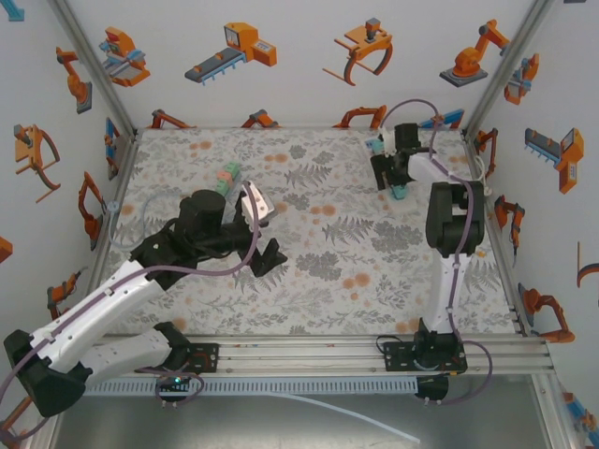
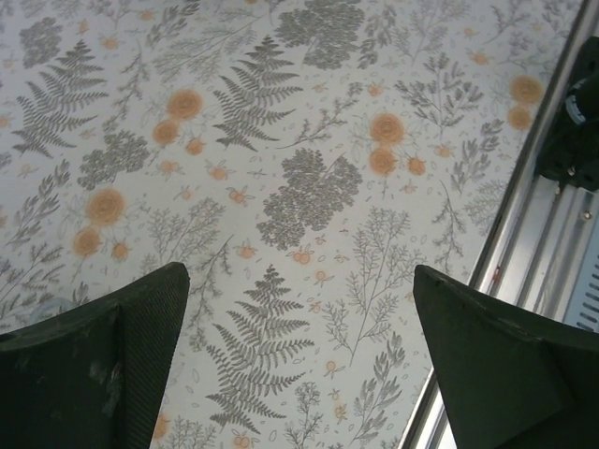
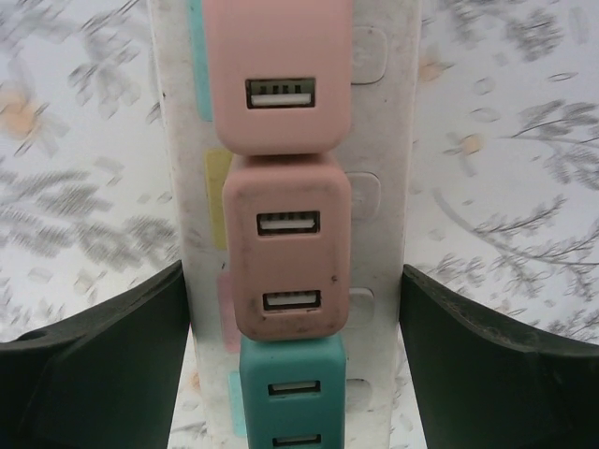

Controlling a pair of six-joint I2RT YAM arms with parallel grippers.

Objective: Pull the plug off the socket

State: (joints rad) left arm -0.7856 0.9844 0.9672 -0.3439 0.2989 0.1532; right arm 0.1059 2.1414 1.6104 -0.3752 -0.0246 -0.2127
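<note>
**A:** Where's the plug?

**B:** The middle pink plug (image 3: 287, 262) sits mid-frame in the right wrist view; it is seated in the white socket strip (image 3: 379, 234), which runs top to bottom.

**A:** Why is the arm there?

**B:** The right gripper (image 3: 295, 273) straddles the strip with its jaws partly open; one finger stands on each side, level with that plug's lower half; the strip is clamped, the plug not yet; I judge it lined up to pinch and pull.

**A:** Counts?

**B:** Three plugs in a row: the upper pink plug (image 3: 278, 75), the middle one, the teal plug (image 3: 292, 393) at the bottom; two grippers; the left gripper (image 2: 299, 281) hangs wide open over the floral cloth (image 2: 309, 187), empty, probably parked clear.
</note>
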